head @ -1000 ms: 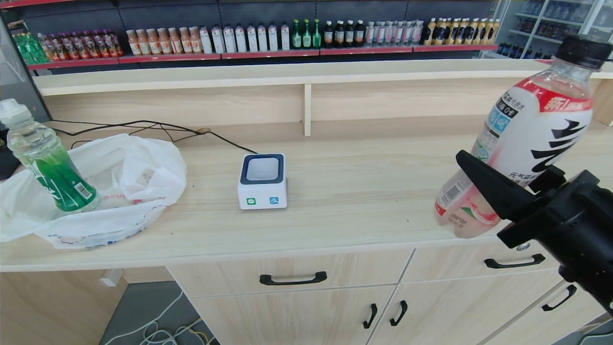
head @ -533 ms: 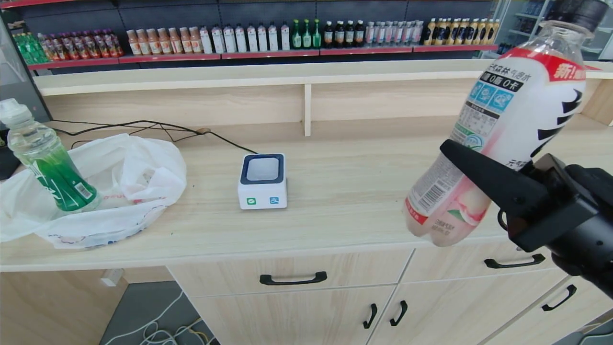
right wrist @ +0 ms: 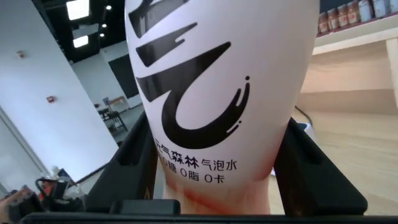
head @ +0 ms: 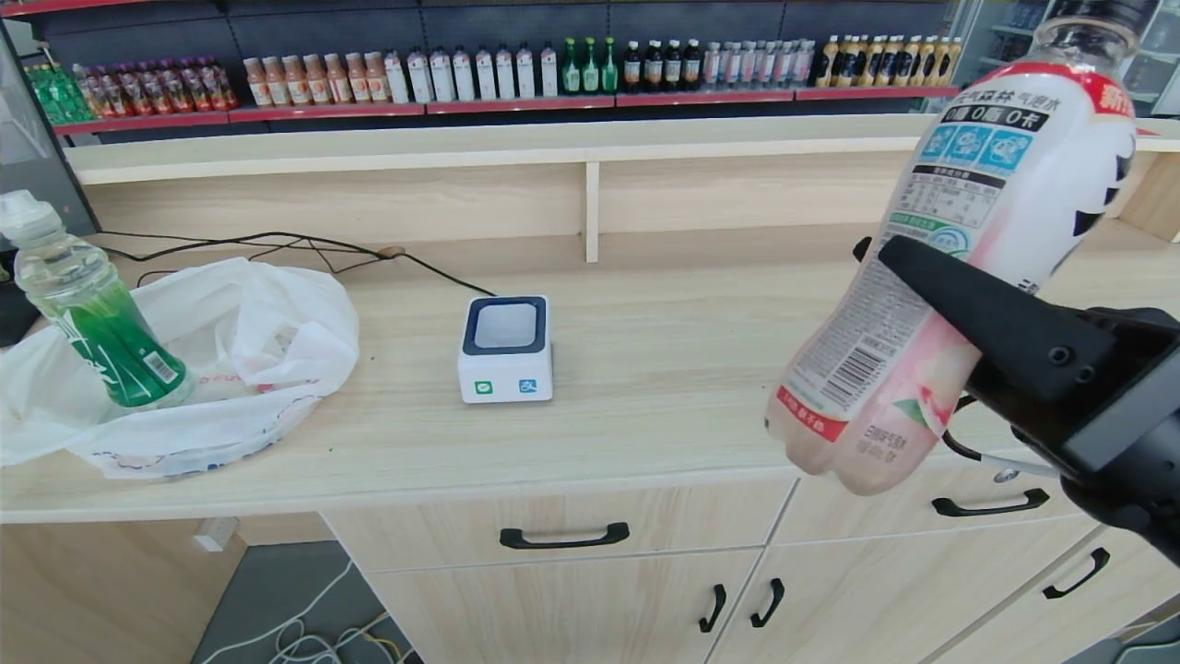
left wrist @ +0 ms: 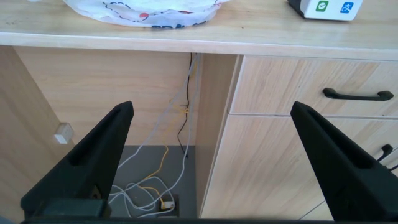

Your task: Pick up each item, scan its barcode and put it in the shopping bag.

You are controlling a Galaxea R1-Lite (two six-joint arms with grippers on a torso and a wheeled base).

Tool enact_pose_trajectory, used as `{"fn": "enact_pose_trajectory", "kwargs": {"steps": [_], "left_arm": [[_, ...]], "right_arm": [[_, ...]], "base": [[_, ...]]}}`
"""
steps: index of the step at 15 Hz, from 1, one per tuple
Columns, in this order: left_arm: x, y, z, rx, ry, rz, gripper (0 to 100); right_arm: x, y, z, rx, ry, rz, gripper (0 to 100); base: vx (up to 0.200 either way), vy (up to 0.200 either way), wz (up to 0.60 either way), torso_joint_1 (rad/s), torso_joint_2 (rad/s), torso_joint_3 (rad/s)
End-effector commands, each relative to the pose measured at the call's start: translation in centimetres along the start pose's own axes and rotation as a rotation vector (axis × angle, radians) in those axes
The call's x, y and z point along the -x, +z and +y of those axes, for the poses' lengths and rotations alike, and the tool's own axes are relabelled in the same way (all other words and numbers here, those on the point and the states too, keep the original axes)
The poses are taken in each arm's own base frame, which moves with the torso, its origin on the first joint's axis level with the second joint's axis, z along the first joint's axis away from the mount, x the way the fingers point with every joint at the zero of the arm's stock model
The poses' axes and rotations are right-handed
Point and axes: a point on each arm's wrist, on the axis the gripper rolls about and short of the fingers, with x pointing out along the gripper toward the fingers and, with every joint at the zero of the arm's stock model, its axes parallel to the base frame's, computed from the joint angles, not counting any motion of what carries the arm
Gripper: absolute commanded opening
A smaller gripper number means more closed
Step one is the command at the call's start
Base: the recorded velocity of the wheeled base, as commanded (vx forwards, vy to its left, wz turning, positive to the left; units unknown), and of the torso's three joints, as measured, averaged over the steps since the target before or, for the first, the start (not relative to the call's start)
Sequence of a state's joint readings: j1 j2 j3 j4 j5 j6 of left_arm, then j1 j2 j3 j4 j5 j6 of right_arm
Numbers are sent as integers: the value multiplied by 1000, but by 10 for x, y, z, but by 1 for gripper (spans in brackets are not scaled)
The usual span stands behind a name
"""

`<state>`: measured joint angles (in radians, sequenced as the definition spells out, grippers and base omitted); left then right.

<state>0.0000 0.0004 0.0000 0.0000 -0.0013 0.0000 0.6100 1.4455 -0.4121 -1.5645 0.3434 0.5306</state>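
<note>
Peach bottle [head: 977, 184] higher and leftward — right gripper [head: 922, 277] tight around it; left gripper [left wrist: 211, 112] agape.

The right gripper [head: 913, 269] clamps a tilted pale-pink plastic bottle [head: 968, 221]; a white box-shaped scanner [head: 506, 349] sits on the wooden surface [head: 664, 350], well to the gripper's left.

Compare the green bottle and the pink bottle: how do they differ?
The green bottle sits in the shopping bag; the pink bottle is held aloft in the right hand. The green bottle's cap is pale, the pink bottle's dark. Both lean, barcodes showing.
</note>
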Motion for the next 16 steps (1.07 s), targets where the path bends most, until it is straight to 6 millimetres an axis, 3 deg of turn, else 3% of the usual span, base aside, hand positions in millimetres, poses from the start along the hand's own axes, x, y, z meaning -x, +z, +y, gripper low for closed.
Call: {"fn": "enact_pose_trajectory", "kwargs": {"steps": [1, 6, 9, 10, 16], "left_arm": [[0, 0, 0, 0, 1, 0, 100], [0, 0, 0, 0, 0, 0, 100], [0, 0, 0, 0, 0, 0, 100], [0, 0, 0, 0, 0, 0, 100], [0, 0, 0, 0, 0, 0, 100]], "right_arm": [[-5, -3, -3, -31, 9, 11, 0], [-19, -11, 13, -116, 111, 35, 0], [-28, -2, 22, -200, 167, 3, 0], [-38, 11, 26, -240, 204, -45, 0], [-28, 13, 32, -300, 219, -31, 0]], "base": [[0, 0, 0, 0, 0, 0], [0, 0, 0, 0, 0, 0], [0, 0, 0, 0, 0, 0], [0, 0, 0, 0, 0, 0], [0, 0, 0, 0, 0, 0]]}}
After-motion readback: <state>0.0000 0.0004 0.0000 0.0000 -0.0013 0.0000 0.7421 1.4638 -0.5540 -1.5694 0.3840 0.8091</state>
